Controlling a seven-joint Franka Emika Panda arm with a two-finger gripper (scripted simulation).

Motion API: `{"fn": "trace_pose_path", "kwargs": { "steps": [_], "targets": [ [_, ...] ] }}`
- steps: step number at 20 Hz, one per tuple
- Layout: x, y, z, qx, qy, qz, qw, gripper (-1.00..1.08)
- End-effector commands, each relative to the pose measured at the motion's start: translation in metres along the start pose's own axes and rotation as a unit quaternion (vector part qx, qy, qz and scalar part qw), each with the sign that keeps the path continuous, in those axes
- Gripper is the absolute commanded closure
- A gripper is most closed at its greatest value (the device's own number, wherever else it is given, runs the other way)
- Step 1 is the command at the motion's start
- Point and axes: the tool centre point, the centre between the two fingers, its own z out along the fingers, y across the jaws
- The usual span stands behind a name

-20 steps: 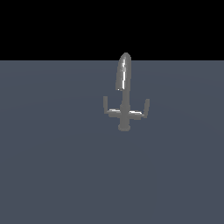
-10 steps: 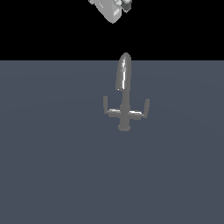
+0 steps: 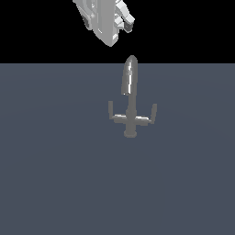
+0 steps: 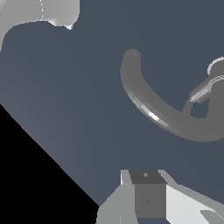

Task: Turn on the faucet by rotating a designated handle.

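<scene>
Grey and metallic, the small faucet [image 3: 131, 98] with a tall arched glossy spout stands upright on the dark slate table [image 3: 55, 174]. Its slim L-shaped lever handles jut toward the exterior view's left and right. High above, touching nothing, the white claw [image 3: 110, 25] hangs; whether released or clenched, I cannot tell.

White angular arm casing, hand [image 3: 120, 27] with dark grey fingertips
</scene>
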Motion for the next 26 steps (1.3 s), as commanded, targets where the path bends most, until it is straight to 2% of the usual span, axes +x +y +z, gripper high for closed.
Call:
{"fn": "trace_pose_path", "kwargs": {
  "steps": [1, 7, 13, 19, 26],
  "targets": [
    [0.001, 0.012, 0.001, 0.008, -0.014, -0.039, 0.9991, 1.08],
    [0.006, 0.040, 0.004, 0.028, -0.044, -0.131, 0.9900, 1.08],
    [0.013, 0.068, 0.008, 0.050, -0.069, -0.221, 0.9716, 1.08],
    [0.022, 0.096, 0.013, 0.075, -0.091, -0.307, 0.9444, 1.08],
    [0.035, 0.128, 0.020, 0.105, -0.109, -0.403, 0.9026, 1.08]
  ]
}}
